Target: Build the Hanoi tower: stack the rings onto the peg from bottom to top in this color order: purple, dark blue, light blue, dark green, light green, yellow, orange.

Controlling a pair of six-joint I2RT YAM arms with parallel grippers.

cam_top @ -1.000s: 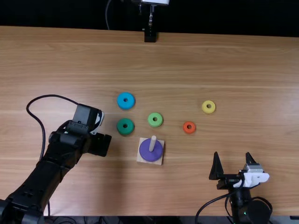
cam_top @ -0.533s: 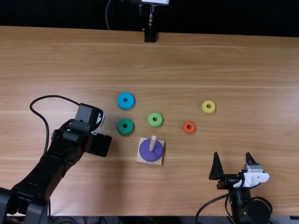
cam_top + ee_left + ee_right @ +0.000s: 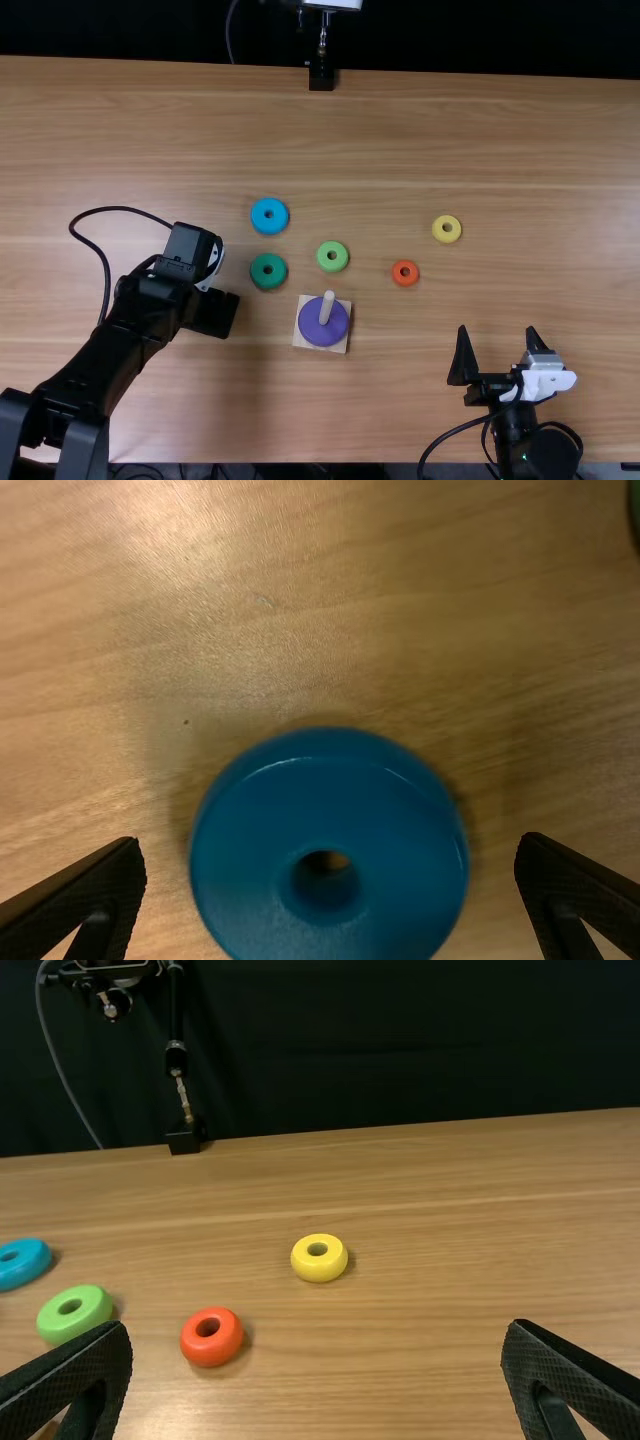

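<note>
Wooden table [image 3: 520, 150], near edge: purple ring [image 3: 317, 332] on peg [image 3: 327, 308]. Farther left, dark blue ring [image 3: 330, 820], apparently next, lies between left gripper's [image 3: 332, 842] parted fingers, awaiting grasp and lift; right gripper [image 3: 497, 328], also open.

We look over the table [image 3: 420, 130]: a peg [image 3: 328, 304] stands on its base [image 3: 301, 337], the bottom ring [image 3: 313, 324] around it. Behind lies the middle ring [image 3: 324, 262] — to its left the near-left ring [image 3: 257, 277], then the far-left ring [image 3: 257, 212] behind. Rightward sit the right ring [image 3: 396, 275] and, farther back, the far-right ring [image 3: 438, 236]; another ring [image 3: 240, 850] lies beneath the left arm [image 3: 140, 310].
</note>
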